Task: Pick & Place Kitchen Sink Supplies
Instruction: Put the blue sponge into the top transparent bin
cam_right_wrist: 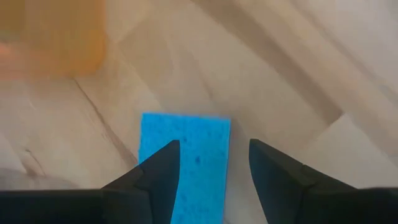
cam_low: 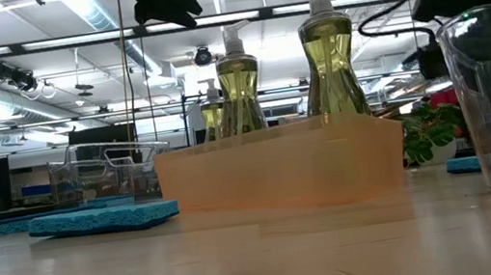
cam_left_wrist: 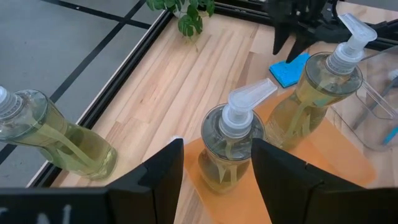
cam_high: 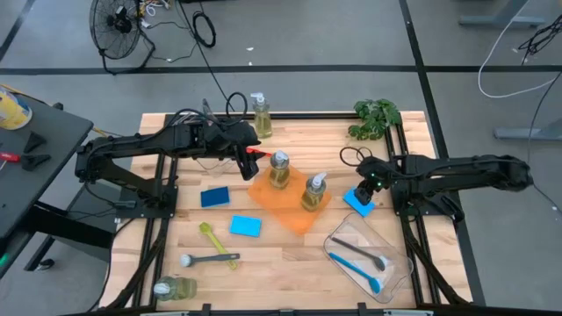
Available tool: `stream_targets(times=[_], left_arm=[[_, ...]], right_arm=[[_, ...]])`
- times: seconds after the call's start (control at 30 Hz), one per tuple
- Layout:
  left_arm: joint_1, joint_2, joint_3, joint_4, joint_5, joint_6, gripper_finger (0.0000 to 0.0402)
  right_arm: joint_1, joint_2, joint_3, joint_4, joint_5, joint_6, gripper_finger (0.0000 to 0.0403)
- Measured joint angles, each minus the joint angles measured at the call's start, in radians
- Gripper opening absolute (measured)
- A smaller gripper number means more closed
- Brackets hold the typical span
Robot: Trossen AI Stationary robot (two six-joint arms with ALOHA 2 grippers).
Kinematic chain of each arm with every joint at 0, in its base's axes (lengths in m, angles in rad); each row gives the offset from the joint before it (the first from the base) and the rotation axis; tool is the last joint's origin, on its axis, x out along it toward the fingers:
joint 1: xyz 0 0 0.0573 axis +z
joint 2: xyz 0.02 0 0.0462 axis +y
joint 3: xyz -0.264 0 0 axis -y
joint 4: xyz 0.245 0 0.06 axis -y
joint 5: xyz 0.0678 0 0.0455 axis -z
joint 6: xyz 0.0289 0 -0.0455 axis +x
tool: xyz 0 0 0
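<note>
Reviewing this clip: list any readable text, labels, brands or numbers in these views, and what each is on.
None can be read.
Soap bottles: clear, no label shows.
Blue sponge: plain.
Orange tray and clear bin: no marks.
Signs in the room behind, low view: too small to read.

Light wooden tabletop [cam_high: 290, 263] seen from above. An orange bin [cam_high: 290, 206] rests near the centre. One soap bottle [cam_high: 261, 115] stands upright at the far edge; another bottle [cam_high: 174, 288] stands upright at the near left corner. Two blue sponges [cam_high: 214, 197] [cam_high: 246, 226] lie left of centre, a third sponge [cam_high: 358, 201] right of the orange bin. A yellow-green brush [cam_high: 211, 240] and a grey brush [cam_high: 209, 259] lie toward the near left. A clear bin [cam_high: 397, 263] sits at the near right, a leafy plant [cam_high: 376, 118] at the far right corner.
</note>
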Motion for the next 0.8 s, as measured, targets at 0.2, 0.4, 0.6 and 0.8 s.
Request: stream_targets(times=[0.2, 0.4, 0.6, 0.8], left_arm=[[0.0, 0.0, 0.0, 0.0, 0.0, 0.0, 0.0193], [0.0, 0.0, 0.0, 0.0, 0.0, 0.001, 0.0193], [0.0, 0.0, 0.0, 0.0, 0.0, 0.007, 0.0193], [0.0, 0.0, 0.0, 0.0, 0.0, 0.008, 0.0193]], right_arm=[[0.029, 0.0, -0.059, 0.038, -0.004, 0.09, 0.0191], [0.047, 0.0, -0.093, 0.103, -0.02, 0.102, 0.0191], [0.049, -0.001, -0.128, 0.117, -0.022, 0.123, 0.019], [0.049, -0.001, -0.135, 0.132, -0.02, 0.15, 0.015]])
